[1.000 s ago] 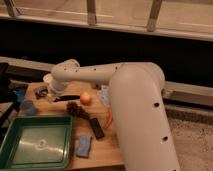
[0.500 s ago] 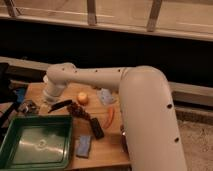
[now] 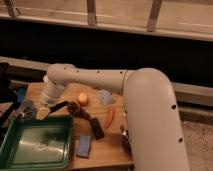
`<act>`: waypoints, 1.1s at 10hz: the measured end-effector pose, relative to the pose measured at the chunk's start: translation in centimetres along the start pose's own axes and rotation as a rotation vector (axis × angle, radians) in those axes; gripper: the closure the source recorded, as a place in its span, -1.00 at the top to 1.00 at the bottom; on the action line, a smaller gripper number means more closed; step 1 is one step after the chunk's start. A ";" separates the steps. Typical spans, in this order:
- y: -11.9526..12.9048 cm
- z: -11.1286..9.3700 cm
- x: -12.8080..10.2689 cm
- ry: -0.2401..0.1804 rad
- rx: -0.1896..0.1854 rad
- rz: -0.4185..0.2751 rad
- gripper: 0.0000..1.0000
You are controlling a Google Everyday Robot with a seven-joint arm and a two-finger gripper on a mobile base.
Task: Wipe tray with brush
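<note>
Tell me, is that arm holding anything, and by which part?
Seemingly the brush, its dark handle jutting from the gripper above the tray's far rim. Which part is gripped cannot be told.

The large shallow green plastic tray (image 3: 20,150) at lower left is smooth and glossy, with pale glare on its floor. Under it is a matt light wooden tabletop (image 3: 107,145). The white arm shell (image 3: 150,110) looks like smooth, softly shiny plastic. Its pale gripper (image 3: 42,111) is just above the tray's upper rim.

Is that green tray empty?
Seemingly empty: the tray shows only a pale smudge inside. The gripper hovers at its far rim.
</note>
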State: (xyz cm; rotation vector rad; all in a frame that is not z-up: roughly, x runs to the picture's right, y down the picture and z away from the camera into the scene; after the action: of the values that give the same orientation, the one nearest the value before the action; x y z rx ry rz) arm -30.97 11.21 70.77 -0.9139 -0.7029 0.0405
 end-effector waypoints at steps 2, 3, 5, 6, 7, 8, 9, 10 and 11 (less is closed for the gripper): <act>0.6 0.5 0.0 0.026 -0.007 0.010 -0.63; 1.3 1.1 -0.1 0.040 -0.013 0.017 -0.63; 4.6 3.4 -0.2 0.081 -0.030 0.060 -0.63; 5.8 4.1 -0.2 0.092 -0.036 0.076 -0.63; 7.1 4.9 -0.1 0.107 -0.045 0.091 -0.63; 8.0 5.7 -0.1 0.123 -0.057 0.098 -0.63; 8.8 6.8 -0.2 0.139 -0.073 0.101 -0.63; 9.3 7.9 -0.1 0.152 -0.090 0.105 -0.63; 9.8 8.7 0.1 0.166 -0.108 0.113 -0.63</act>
State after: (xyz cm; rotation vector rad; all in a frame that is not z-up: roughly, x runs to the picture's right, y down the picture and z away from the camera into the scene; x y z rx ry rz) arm -33.44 23.57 67.15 -1.0471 -0.5023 0.0270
